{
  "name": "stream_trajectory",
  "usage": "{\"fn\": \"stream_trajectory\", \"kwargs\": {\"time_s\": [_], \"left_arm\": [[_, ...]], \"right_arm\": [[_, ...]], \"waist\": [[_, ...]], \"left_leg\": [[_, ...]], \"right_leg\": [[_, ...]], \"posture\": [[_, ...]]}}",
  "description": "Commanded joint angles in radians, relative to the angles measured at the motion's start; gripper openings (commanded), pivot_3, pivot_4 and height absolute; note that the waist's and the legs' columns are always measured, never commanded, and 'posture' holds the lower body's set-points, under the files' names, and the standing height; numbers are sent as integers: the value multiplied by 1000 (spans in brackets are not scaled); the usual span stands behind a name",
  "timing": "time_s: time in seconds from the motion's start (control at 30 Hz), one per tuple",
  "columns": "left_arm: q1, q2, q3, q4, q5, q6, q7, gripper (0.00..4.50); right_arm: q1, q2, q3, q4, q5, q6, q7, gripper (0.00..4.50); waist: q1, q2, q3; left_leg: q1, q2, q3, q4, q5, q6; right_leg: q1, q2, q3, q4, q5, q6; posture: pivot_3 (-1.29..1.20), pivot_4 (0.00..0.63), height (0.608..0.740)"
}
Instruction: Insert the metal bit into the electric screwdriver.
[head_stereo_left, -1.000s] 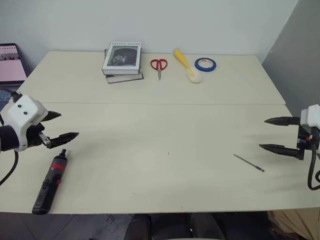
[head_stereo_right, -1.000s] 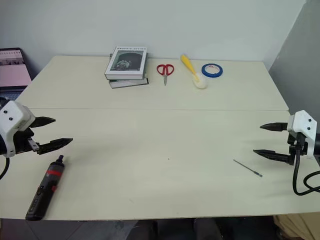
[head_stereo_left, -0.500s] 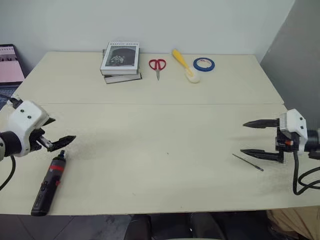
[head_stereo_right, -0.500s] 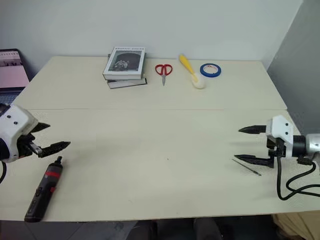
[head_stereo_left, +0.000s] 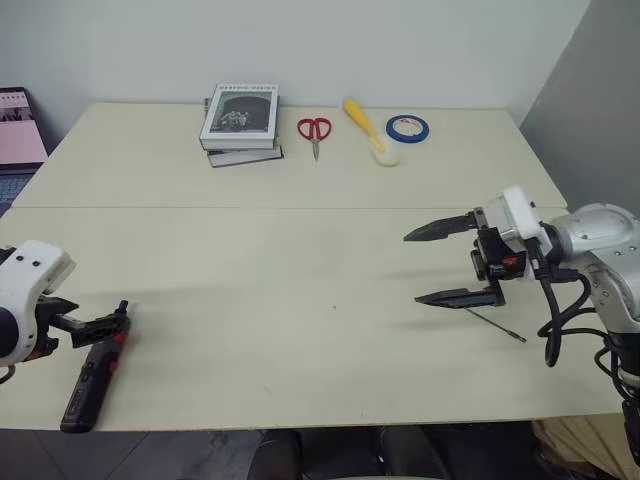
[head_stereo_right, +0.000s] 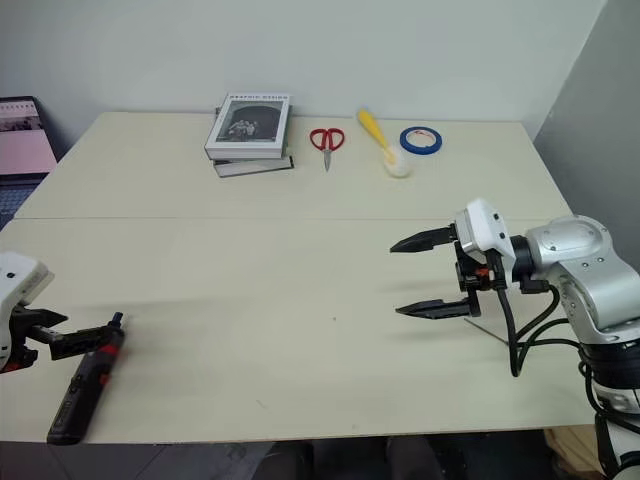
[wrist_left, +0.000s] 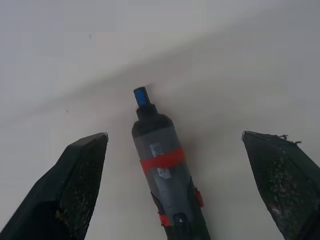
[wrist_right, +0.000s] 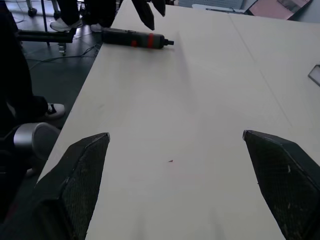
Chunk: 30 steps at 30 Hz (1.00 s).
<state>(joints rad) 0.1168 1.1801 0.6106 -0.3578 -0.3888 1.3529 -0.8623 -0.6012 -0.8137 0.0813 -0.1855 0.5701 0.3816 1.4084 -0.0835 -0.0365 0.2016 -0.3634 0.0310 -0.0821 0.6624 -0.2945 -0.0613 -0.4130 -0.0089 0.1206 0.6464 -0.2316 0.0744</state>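
The black stick-shaped electric screwdriver with a red band (head_stereo_left: 92, 375) lies untouched at the tabletop's (head_stereo_left: 300, 250) near left corner, still well below the wide-open, empty left claw (wrist_left: 175, 185), so coming down to it is judged next, while the thin grey metal bit (head_stereo_left: 497, 324) lies near the right edge beneath the empty, open right claw (head_stereo_left: 430, 266).

pale wall (head_stereo_left: 400, 40), cream table (head_stereo_left: 300, 260), grey partition (head_stereo_left: 590, 110)

Table (head_stereo_left: 300, 260) showing matt, smooth pale laminate. Screwdriver (wrist_left: 165, 175) looking like matt black plastic with a red band. Bit (head_stereo_left: 497, 325) reading as thin grey metal. Fingers (wrist_right: 80, 180) showing rough, speckled black.
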Motion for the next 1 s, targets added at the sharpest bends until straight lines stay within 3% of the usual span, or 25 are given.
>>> {"fn": "stream_trajectory", "kwargs": {"time_s": [0.03, 0.43, 0.8, 1.0], "left_arm": [[-72, 28, -94, 83, 30, 15, 77, 4495], [-328, 31, -300, 256, -37, 159, 114, 4495], [-280, 50, -320, 294, -51, 157, 119, 4495], [-285, 31, -349, 308, -55, 128, 121, 4495]], "right_arm": [[-65, 22, 16, 14, 9, -19, 61, 4500], [-177, 82, 112, 83, -44, -81, 161, 4500], [-213, 123, 142, 124, -87, -97, 116, 4500], [-226, 120, 105, 102, -25, -42, 132, 4500]], "waist": [[-1, 0, 0], [0, 0, 0], [1, 0, 0], [0, 0, 0]], "left_leg": [[0, 0, 0, 0, 0, 0], [-1, 0, -1, 0, 0, 0], [-2, 0, -1, 0, 0, 0], [-1, 0, -1, 0, 0, 0]], "right_leg": [[0, 0, 0, 0, 0, 0], [-1, 0, -2, 1, 1, 0], [-2, 0, -2, 1, 2, -2], [-2, 0, -2, 1, 2, -2]], "posture": [[0, 150, 740], [0, 150, 740], [0, 150, 740], [0, 150, 740]]}}
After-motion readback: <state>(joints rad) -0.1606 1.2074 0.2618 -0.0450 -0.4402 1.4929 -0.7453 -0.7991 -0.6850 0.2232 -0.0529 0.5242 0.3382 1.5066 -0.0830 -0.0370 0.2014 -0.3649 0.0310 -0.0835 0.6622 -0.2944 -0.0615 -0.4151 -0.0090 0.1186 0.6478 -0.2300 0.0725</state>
